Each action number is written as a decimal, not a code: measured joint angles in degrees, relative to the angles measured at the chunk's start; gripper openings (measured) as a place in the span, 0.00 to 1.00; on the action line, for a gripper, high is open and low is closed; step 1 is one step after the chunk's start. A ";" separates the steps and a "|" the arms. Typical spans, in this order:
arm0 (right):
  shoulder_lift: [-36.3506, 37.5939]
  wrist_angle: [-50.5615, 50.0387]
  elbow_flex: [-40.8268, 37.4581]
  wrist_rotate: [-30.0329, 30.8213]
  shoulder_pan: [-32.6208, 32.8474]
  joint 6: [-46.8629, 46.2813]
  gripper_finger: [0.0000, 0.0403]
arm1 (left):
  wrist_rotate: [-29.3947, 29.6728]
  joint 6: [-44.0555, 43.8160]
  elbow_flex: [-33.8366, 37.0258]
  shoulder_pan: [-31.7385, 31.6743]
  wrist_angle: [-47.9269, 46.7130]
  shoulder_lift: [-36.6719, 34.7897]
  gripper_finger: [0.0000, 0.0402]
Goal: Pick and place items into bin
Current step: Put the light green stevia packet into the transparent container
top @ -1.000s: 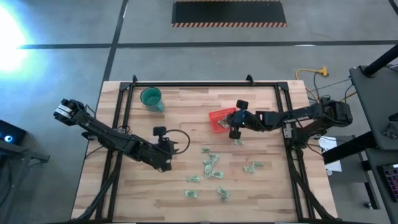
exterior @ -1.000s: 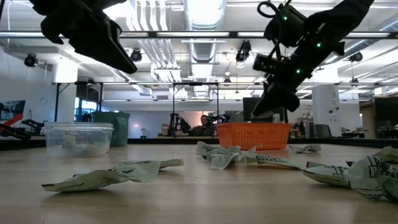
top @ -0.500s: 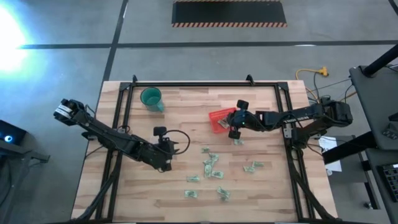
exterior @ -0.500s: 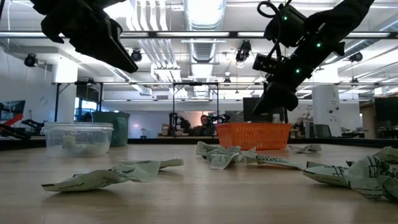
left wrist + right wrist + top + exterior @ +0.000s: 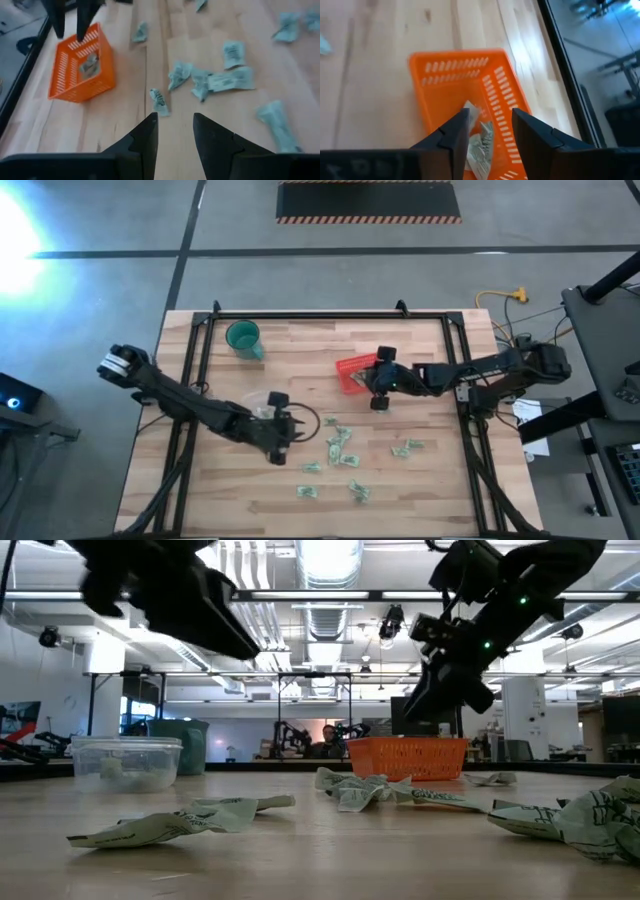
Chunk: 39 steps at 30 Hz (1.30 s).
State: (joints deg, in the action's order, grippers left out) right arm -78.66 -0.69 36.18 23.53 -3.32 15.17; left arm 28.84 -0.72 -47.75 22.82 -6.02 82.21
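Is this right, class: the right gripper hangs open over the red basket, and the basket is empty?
Not quite. The right gripper does hang open over the red basket, but the basket is not empty: the right wrist view shows pale green pieces lying inside it, and the left wrist view shows one there too.

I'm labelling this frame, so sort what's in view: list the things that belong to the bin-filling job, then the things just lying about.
Part of the job:
- red basket, pieces already inside
- pale green pieces scattered on the table
- right gripper, jaws open over the basket
- left gripper, jaws open, near the scattered pieces

Just lying about:
- teal cup
- clear plastic tub
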 joint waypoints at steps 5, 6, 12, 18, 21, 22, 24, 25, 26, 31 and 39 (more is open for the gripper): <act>3.90 -0.89 0.00 -0.02 3.63 1.75 0.31 | -4.48 -0.22 -2.01 -5.15 -0.25 5.17 0.27; 4.90 -1.30 0.00 0.00 4.49 1.89 0.30 | -6.05 -0.34 -2.22 -6.27 -0.19 6.07 0.27; 11.86 -4.34 0.00 0.00 9.04 1.03 0.27 | -14.96 -0.56 -2.81 -11.85 4.73 10.51 0.27; 18.00 -8.17 0.01 0.00 12.61 -1.93 0.25 | -20.03 -2.67 -2.90 -15.18 8.76 13.99 0.27; 20.35 -10.13 0.00 0.02 14.09 -3.11 0.25 | -20.27 -4.14 -3.01 -16.49 8.75 15.64 0.27; 20.96 -10.10 0.02 0.02 14.56 -3.47 0.25 | -20.48 -4.77 -3.01 -16.82 8.85 16.15 0.27; 22.07 -10.81 0.00 0.01 15.46 -3.95 0.25 | -22.23 -4.92 -3.01 -17.44 8.98 17.10 0.27; 22.36 -10.76 0.02 0.00 15.87 -4.18 0.25 | -23.26 -4.93 -3.01 -17.62 9.67 17.49 0.27; 22.58 -10.88 0.02 0.00 16.19 -4.32 0.25 | -24.22 -4.93 -2.98 -17.75 10.09 17.86 0.27; 22.77 -11.13 0.02 0.01 17.10 -4.30 0.25 | -25.81 -4.91 -3.03 -18.51 11.98 19.20 0.27; 22.65 -11.13 0.02 0.02 17.08 -4.38 0.22 | -25.90 -4.91 -3.41 -18.86 13.50 20.03 0.27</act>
State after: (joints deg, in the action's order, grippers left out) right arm -56.01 -11.81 36.21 23.55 13.76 10.79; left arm 2.94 -5.63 -51.16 3.96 7.48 102.23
